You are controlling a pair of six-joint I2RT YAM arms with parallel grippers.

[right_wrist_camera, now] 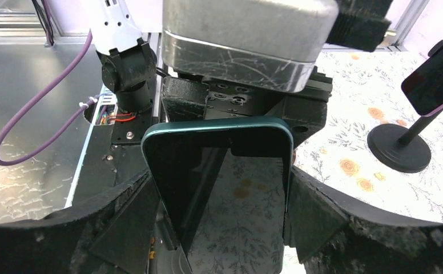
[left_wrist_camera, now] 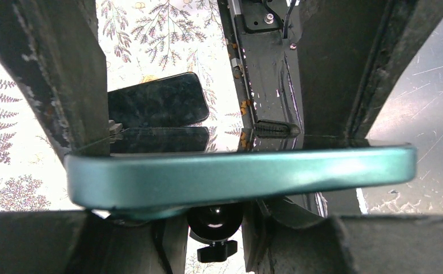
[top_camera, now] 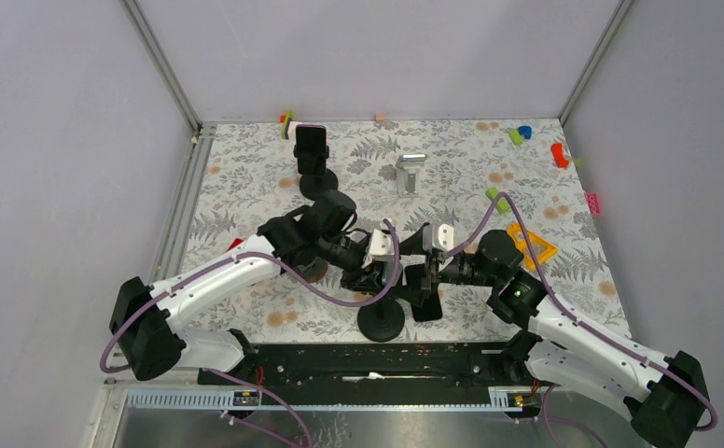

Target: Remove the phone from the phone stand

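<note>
Left fingers (left_wrist_camera: 53, 74) grip the near stand's neck; right fingers (right_wrist_camera: 333, 217) flank the teal phone's side edges, contact unclear.

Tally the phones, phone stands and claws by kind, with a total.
Phones: 3 (teal phone, mounted black phone, flat dark phone)
Phone stands: 3 (near stand, far stand, silver stand)
Claws: 2 (left claw, right claw)
Total: 8

Both arms angled inward, left claw (top_camera: 388, 273) and right claw (top_camera: 425, 273) face to face, close together.
</note>
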